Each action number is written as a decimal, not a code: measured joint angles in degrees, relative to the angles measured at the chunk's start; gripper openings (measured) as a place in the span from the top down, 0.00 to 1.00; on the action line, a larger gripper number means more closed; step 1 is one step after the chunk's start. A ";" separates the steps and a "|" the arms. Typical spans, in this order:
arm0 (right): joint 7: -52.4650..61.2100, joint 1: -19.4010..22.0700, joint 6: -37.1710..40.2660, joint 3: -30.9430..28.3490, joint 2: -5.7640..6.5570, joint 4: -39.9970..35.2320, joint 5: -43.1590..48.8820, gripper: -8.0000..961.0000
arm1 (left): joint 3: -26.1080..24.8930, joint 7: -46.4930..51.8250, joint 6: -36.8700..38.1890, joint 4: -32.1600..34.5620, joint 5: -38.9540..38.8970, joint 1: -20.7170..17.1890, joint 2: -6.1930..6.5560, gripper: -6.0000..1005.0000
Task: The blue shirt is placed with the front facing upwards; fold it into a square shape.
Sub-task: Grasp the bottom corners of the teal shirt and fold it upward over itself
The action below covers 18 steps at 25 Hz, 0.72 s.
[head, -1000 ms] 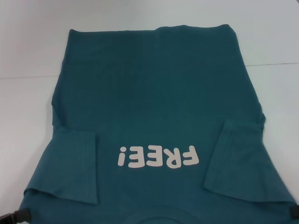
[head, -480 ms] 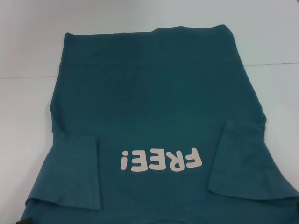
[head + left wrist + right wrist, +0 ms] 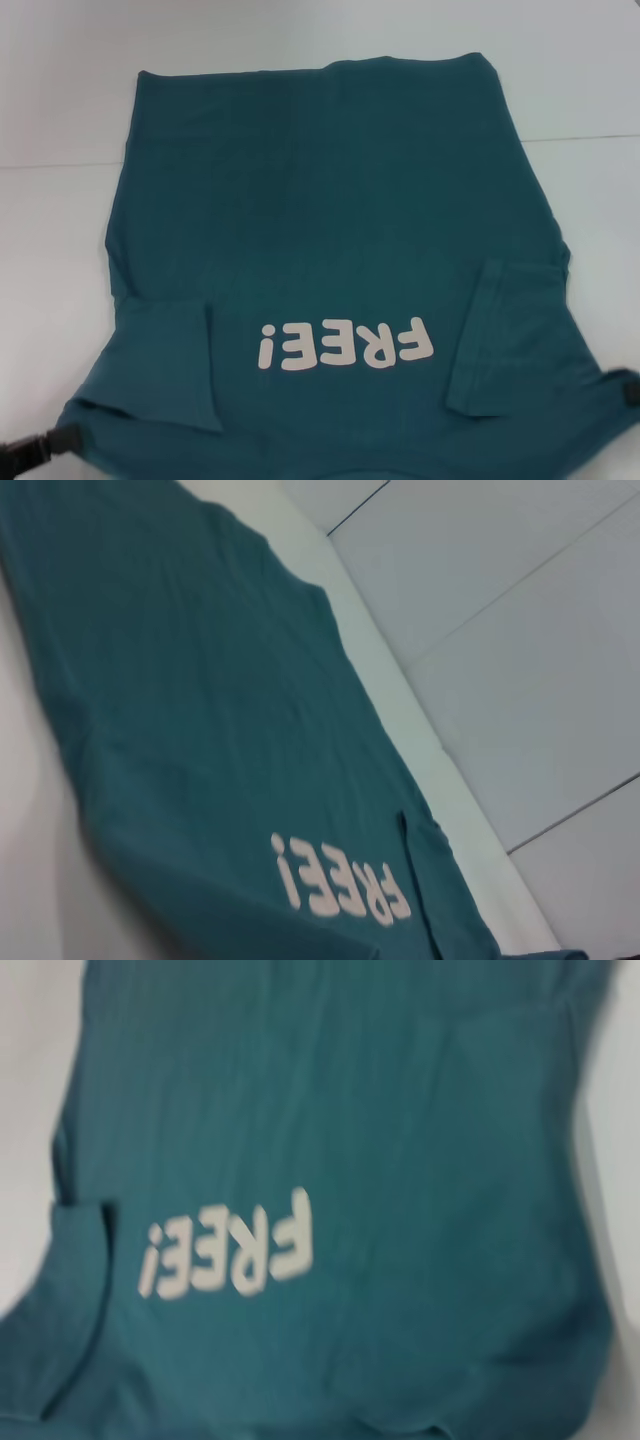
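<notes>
Closest to us, our left tool (image 3: 40, 450) and right tool (image 3: 630, 392) sat at the shoulder corners of the blue shirt (image 3: 330, 220) (we could not tell their grip). The shirt lay face up on the white tabletop (image 3: 60, 240), sleeves folded inward, hem farthest.

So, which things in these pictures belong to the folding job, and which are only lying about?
Job:
- blue shirt, front up, sleeves folded inward
- left gripper, at its near left corner
- right gripper, at its near right edge

Lying about:
- nothing; only the white table beneath
</notes>
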<state>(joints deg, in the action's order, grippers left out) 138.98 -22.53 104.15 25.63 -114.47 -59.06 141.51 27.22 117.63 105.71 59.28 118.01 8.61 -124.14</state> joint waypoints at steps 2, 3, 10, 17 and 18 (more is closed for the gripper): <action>-0.01 -0.52 -0.57 -0.69 0.02 0.10 -1.32 0.96 | -0.14 -0.10 -0.72 -0.18 0.00 1.34 0.05 0.96; 0.04 -0.77 -1.00 -0.94 0.02 0.14 -2.17 0.96 | -0.15 -0.21 -1.15 -0.50 0.01 1.91 0.10 0.96; 0.28 -3.19 -6.37 -1.25 0.52 2.23 -4.12 0.96 | -0.23 -1.36 -5.51 -5.47 0.19 7.20 0.79 0.96; 0.07 -5.40 -12.05 -1.29 1.29 6.18 -6.78 0.96 | -0.10 -2.27 -11.92 -8.85 0.22 12.14 1.91 0.96; 0.05 -5.73 -13.01 -1.28 1.41 6.71 -7.14 0.96 | 0.01 -2.39 -12.86 -9.48 0.26 12.78 2.21 0.96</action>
<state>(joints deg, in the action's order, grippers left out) 139.03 -28.27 91.14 24.35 -113.06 -52.35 134.37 27.23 115.24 92.85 49.79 118.27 21.39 -121.93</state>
